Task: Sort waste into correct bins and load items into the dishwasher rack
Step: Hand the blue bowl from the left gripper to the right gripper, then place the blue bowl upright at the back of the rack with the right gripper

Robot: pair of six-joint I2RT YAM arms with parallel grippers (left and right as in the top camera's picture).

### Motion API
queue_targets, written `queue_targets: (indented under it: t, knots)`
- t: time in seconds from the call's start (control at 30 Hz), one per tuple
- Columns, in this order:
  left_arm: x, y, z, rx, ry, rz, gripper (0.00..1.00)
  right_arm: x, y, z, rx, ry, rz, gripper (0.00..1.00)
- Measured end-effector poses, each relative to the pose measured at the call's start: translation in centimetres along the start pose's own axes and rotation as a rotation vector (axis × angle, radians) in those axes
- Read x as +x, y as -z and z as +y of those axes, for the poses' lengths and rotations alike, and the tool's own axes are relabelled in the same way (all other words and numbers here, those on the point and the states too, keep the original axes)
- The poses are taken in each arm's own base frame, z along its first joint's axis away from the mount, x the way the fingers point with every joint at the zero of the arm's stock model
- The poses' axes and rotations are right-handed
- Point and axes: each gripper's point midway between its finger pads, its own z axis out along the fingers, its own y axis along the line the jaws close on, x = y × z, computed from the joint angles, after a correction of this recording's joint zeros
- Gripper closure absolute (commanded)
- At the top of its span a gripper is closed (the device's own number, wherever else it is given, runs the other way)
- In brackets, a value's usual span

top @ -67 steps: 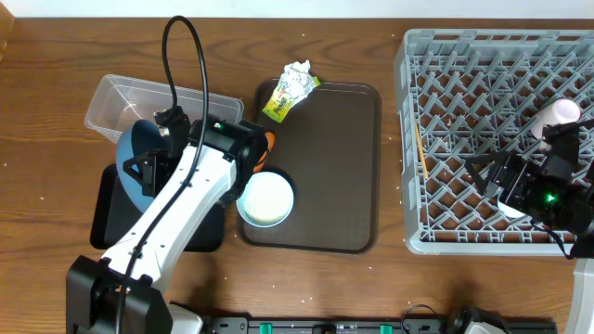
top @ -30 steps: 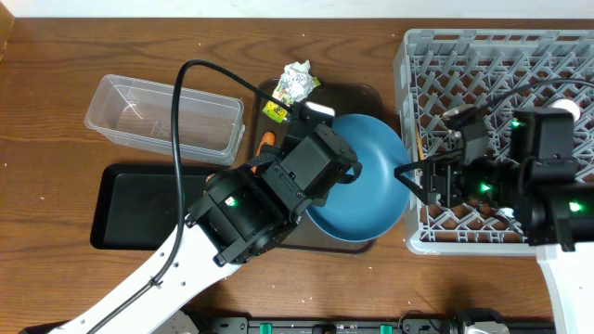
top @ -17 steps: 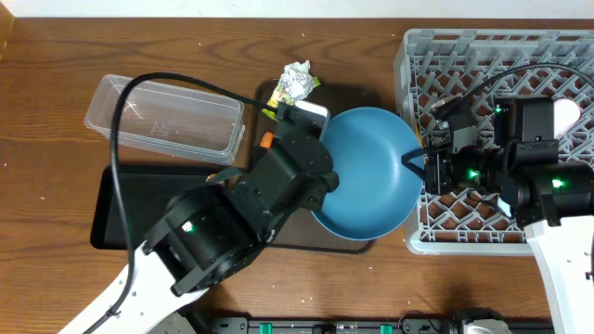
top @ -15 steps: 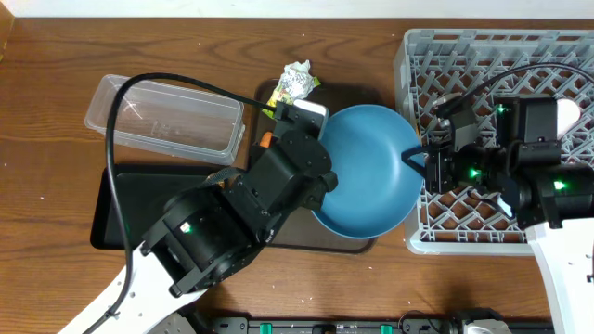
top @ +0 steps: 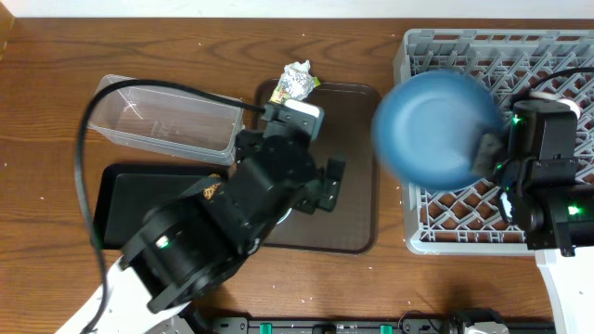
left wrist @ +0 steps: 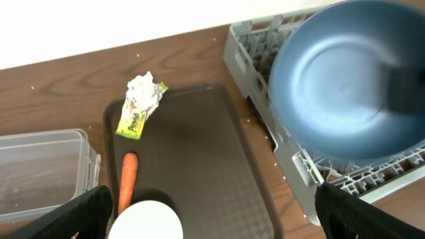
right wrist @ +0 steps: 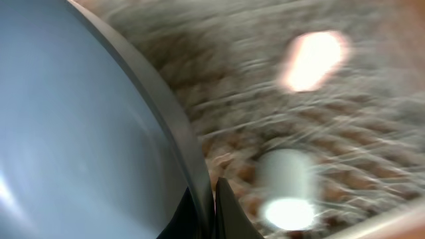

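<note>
The large dark-blue bowl (top: 432, 130) (left wrist: 345, 79) hangs tilted over the left part of the grey dishwasher rack (top: 464, 56) (left wrist: 247, 41). My right gripper (top: 487, 148) (right wrist: 207, 199) is shut on its rim (right wrist: 166, 133). My left gripper (left wrist: 212, 216) (top: 320, 186) stands wide open and empty above the brown tray (top: 357, 186). On that tray lie the white bowl (left wrist: 149, 224), the orange carrot piece (left wrist: 127, 189) and the crumpled yellow-green wrapper (top: 295, 82) (left wrist: 141, 106). A white cup (right wrist: 285, 189) shows blurred in the rack.
The clear tub (top: 162, 116) (left wrist: 40, 169) sits left of the brown tray, with the black tray (top: 121, 204) in front of it. My left arm covers much of the black tray and the brown tray's left side. The right wrist view is motion-blurred.
The left gripper opened and let go of the blue bowl, then drew back left. The right gripper, shut on the rim, has carried the bowl up and right over the rack.
</note>
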Motion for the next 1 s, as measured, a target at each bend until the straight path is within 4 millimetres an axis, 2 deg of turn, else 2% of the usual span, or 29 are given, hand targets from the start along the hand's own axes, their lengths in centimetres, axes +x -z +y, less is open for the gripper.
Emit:
queue_targets:
  t: [0.13, 0.2, 0.3, 0.4, 0.7, 0.87, 1.0]
  knots:
    - [-0.5, 1.5, 0.3, 0.015, 0.004, -0.036, 0.02, -4.3, 0.4, -4.6, 0.300, -0.137, -0.214, 0.99]
    - [-0.7, 2.1, 0.5, 0.021, 0.009, -0.051, 0.02, -6.3, 0.6, -6.0, 0.434, -0.181, -0.310, 0.99]
    - [-0.8, 2.9, 0.7, 0.026, 0.013, -0.063, 0.02, -8.5, 0.3, -7.1, 0.605, -0.198, -0.406, 0.99]
    - [-0.8, 3.4, 0.9, 0.029, 0.015, -0.070, 0.02, -9.9, -1.0, -7.4, 0.741, -0.144, -0.430, 0.99]
    - [-0.4, 3.7, 1.2, 0.026, 0.009, -0.059, 0.02, -11.0, -7.4, -6.9, 0.953, 0.127, -0.317, 0.99]
    - [0.1, 3.7, 1.3, 0.021, 0.002, -0.039, 0.02, -12.0, -8.9, -6.9, 1.005, 0.266, -0.267, 0.99]
    - [0.3, 3.7, 1.4, 0.018, -0.001, -0.031, 0.02, -12.4, -9.9, -6.8, 1.010, 0.466, -0.184, 0.99]
